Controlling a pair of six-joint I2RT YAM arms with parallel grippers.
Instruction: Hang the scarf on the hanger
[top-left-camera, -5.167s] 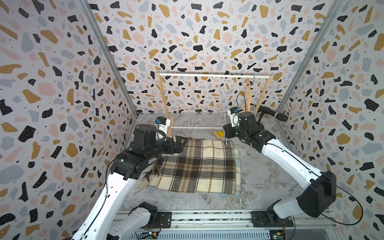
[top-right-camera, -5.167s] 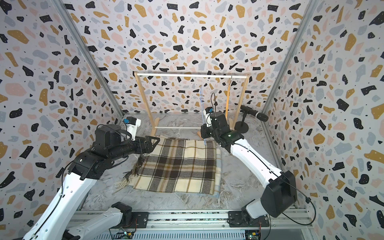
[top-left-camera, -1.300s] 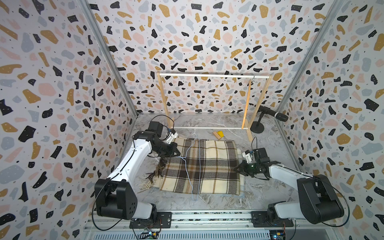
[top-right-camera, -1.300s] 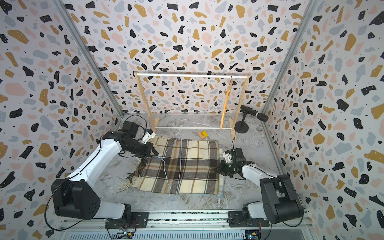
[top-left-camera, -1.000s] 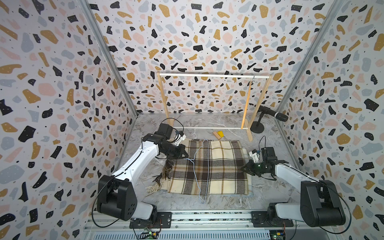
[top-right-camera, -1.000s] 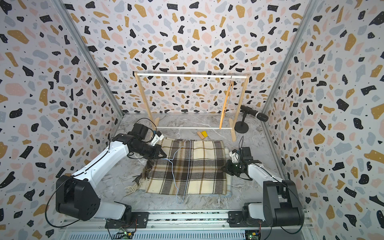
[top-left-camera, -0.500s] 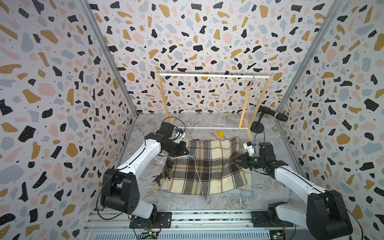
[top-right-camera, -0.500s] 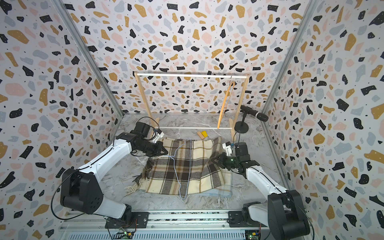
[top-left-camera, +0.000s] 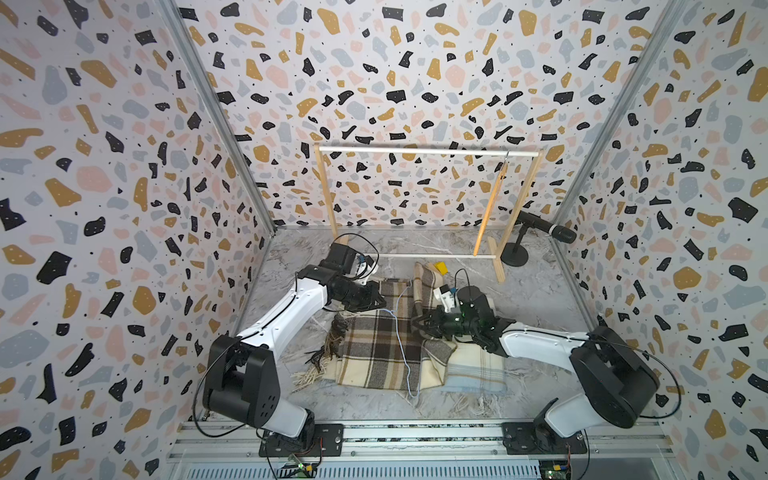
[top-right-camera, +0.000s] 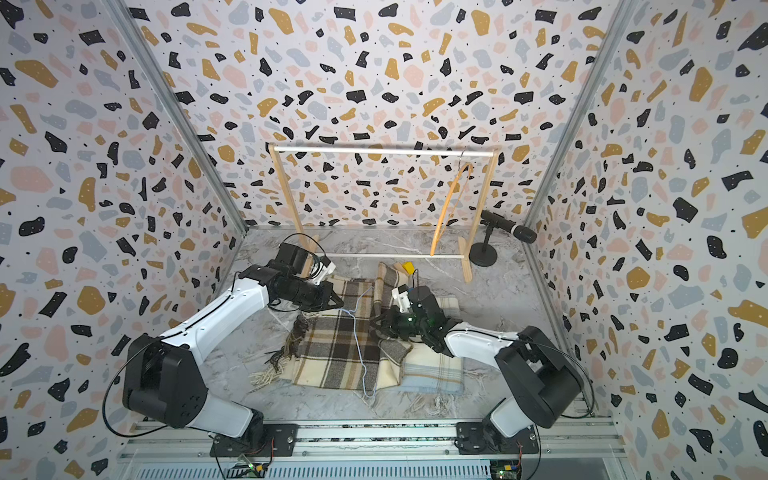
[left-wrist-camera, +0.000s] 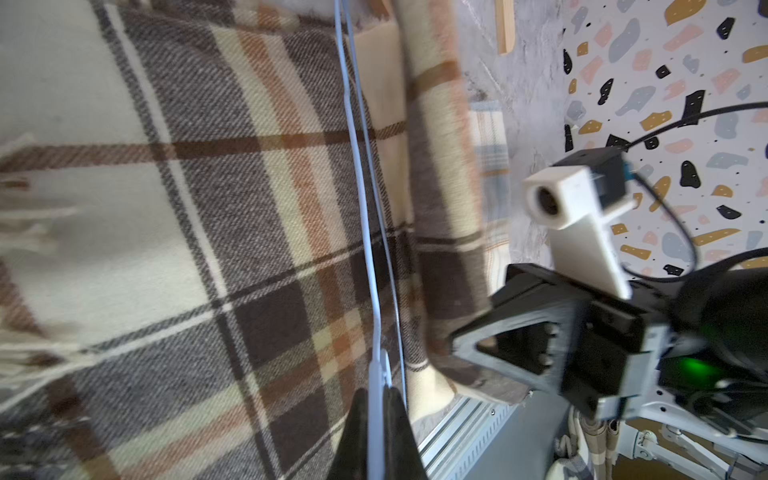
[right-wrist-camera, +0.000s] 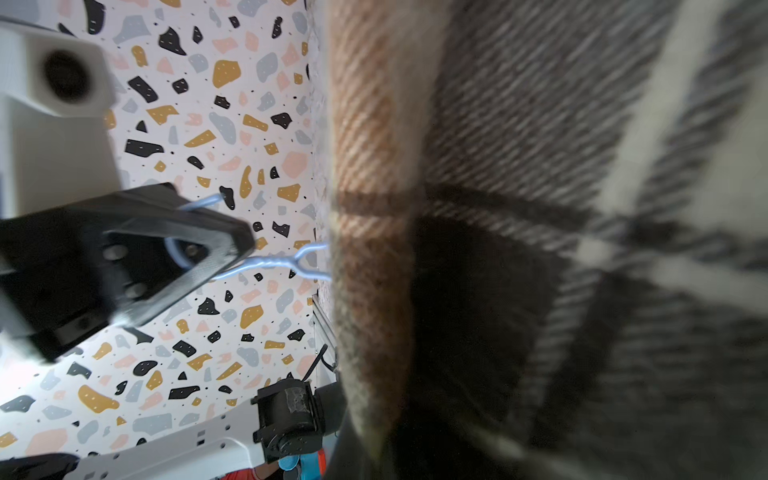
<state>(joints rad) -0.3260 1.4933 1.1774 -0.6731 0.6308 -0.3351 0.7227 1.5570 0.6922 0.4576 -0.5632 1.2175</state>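
The left tool (top-left-camera: 381, 306) is clamping the hanger (left-wrist-camera: 365, 216) by its neck, with the hanger lying front-to-back across the scarf (top-left-camera: 365, 353). The right tool (top-left-camera: 417, 326) is pinching a raised scarf fold.

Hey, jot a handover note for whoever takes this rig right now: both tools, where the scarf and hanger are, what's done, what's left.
Left tool: shut on the neck of the blue wire hanger, which lies across the scarf on the table.
Right tool: shut on the scarf's right edge, which is lifted and folded in toward the hanger.
Done: both things gripped, fold begun.
Left: bring the fold over the hanger's wire, then lift. The scarf is not hanging yet.
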